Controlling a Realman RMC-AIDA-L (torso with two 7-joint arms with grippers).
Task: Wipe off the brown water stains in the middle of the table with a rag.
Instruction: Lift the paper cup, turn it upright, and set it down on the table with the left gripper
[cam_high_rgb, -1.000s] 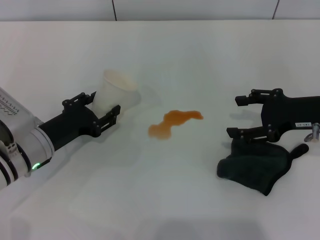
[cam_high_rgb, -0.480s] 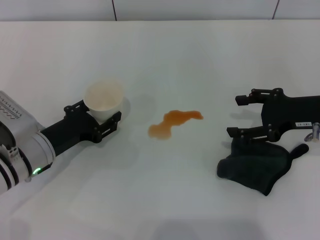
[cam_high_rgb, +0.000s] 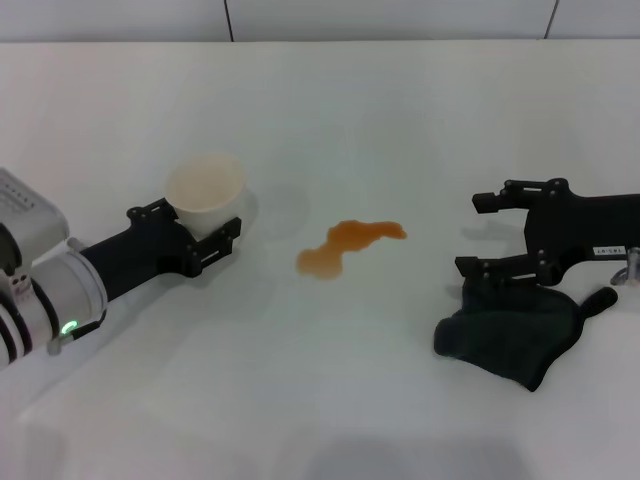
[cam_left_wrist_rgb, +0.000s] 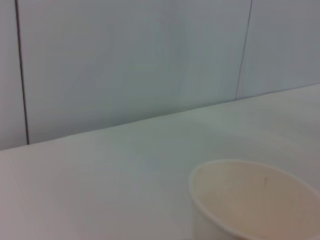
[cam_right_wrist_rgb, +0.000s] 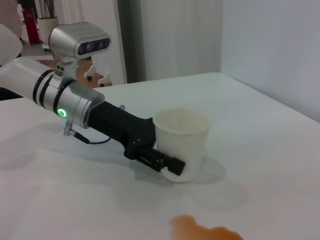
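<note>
Paper cup (cam_high_rgb: 206, 195), white and standing upright on the white tabletop (cam_high_rgb: 380, 120), sits between the fingers of the left pincer (cam_high_rgb: 205, 232), which closes around its lower wall; the right wrist view shows the fingers clamped against the cup near its base, and the cup's inside looks bare and pale, with no liquid visible in it from the left wrist view (cam_left_wrist_rgb: 252, 197). The left arm reaches in low from the robot's left, its black forearm nearly level with the tabletop and its white sleeve with a green light trailing behind. Brown water stains (cam_high_rgb: 345, 246) lie as one wavy orange-brown puddle in the middle of the tabletop, between the two arms, near the cup but apart from it; its edge also shows in the right wrist view (cam_right_wrist_rgb: 200, 231). On the robot's right, the right pincer (cam_high_rgb: 480, 233) is held raised over the tabletop with its two black fingers spread wide apart and nothing between them, pointing toward the puddle but well short of it. The rag (cam_high_rgb: 512, 333), a dark crumpled cloth with a small loop at its outer corner, lies flat on the tabletop just beside and partly under the near finger of the right pincer, not grasped by it, and well apart from the puddle.
</note>
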